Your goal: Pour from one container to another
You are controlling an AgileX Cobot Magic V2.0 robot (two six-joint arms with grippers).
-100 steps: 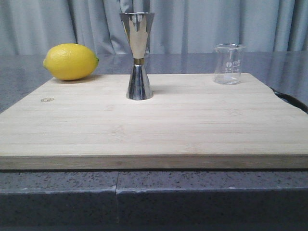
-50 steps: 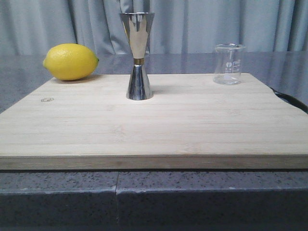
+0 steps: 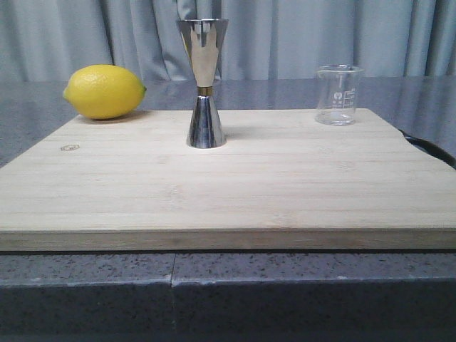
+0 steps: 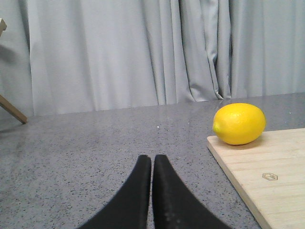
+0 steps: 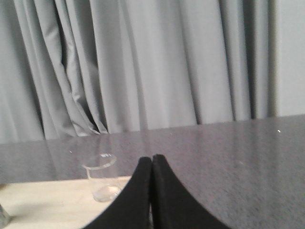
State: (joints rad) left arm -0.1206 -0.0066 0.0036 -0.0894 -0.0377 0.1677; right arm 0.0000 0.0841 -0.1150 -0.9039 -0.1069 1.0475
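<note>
A: Start with your 2 grippers. How do the fingers stand?

B: Your left gripper (image 4: 152,164) has its 2 black fingers (image 4: 138,191) pressed together, tips meeting, nothing between them. It sits over the grey countertop (image 4: 95,143), off the wooden board (image 4: 267,176) and apart from the lemon (image 4: 239,123). Your right gripper (image 5: 152,162) is the same: fingers together, holding nothing, touching nothing you can see.

A: And the beaker?

B: The beaker (image 3: 339,95) stands upright at the board's far right corner, long axis vertical, mouth up. From your right wrist camera it shows on the board, just to one side of the closed fingertips and farther off. You can read white printed marks on its wall in the front view; which way the pour lip faces, you cannot tell.

A: Anything in it?

B: It looks clear through; no liquid is visible, though a thin layer would be hard to make out.

A: The other vessel?

B: The steel jigger (image 3: 204,83) stands upright on its smaller cone, near the board's far edge, between lemon and beaker, well apart from both. Its top cup's inside is hidden from you.
</note>
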